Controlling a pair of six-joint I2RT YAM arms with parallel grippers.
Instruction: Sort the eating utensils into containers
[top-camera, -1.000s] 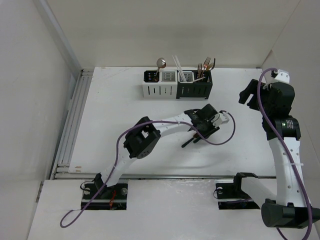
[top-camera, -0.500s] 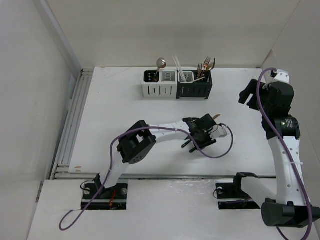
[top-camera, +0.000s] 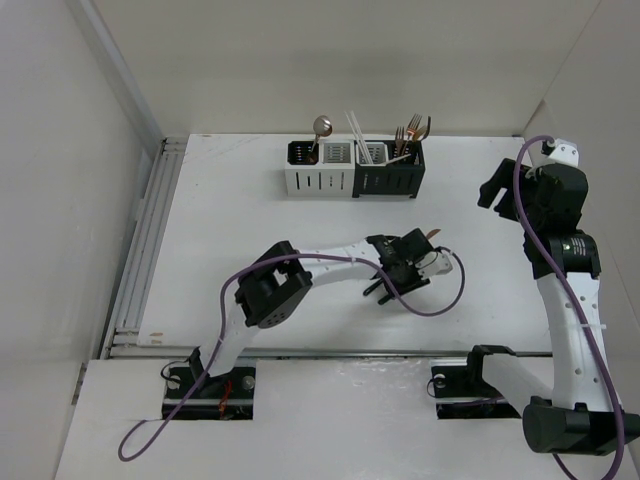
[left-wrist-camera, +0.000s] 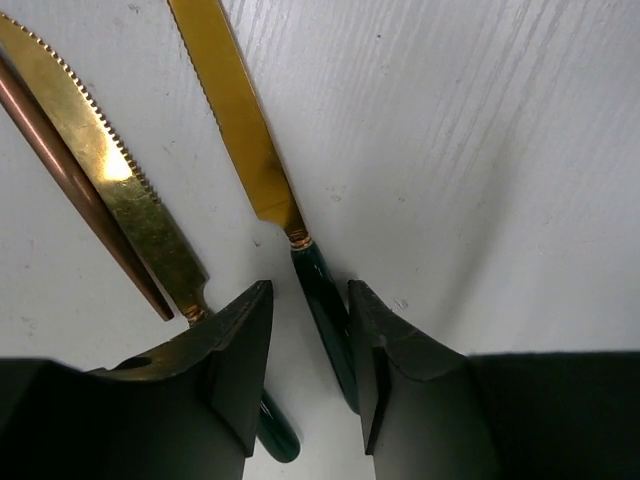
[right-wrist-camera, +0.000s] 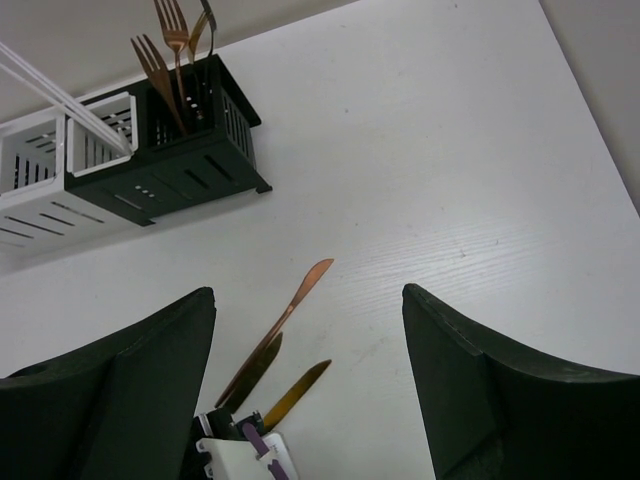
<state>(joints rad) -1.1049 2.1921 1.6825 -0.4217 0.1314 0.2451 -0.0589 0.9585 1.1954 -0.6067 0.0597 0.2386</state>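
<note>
The close-up from the left wrist is giving the real story here. The left claw (left-wrist-camera: 310, 345) is sitting low over the desk (left-wrist-camera: 480, 150), jaws partway apart and straddling the dark green handle of a gold knife (left-wrist-camera: 240, 120). There's a sliver of desk showing on the handle's left side, so it's not gripping anything. That knife is lying flat and running top to bottom of the frame with a slight slant, blade toward the top and handle toward the bottom. Just left of it, a serrated knife (left-wrist-camera: 110, 175) and a copper knife (left-wrist-camera: 60, 140) are lying on a steeper slant.

The overhead view is hiding nearly all of that. Only one tip is poking out to the upper right of the claw, around the middle of the frame. What it is showing is the containers (top-camera: 355, 170) sitting side by side near the top centre, with a spoon (top-camera: 321, 126) standing in one of them.

The right wrist view is catching the three knives fanned out at the bottom centre, tips pointing to the upper right. It's also showing forks (right-wrist-camera: 165, 65) and white chopsticks (right-wrist-camera: 60, 95) in the holders at the upper left. The right claw (right-wrist-camera: 308, 300) is hanging wide open, holding nothing.
</note>
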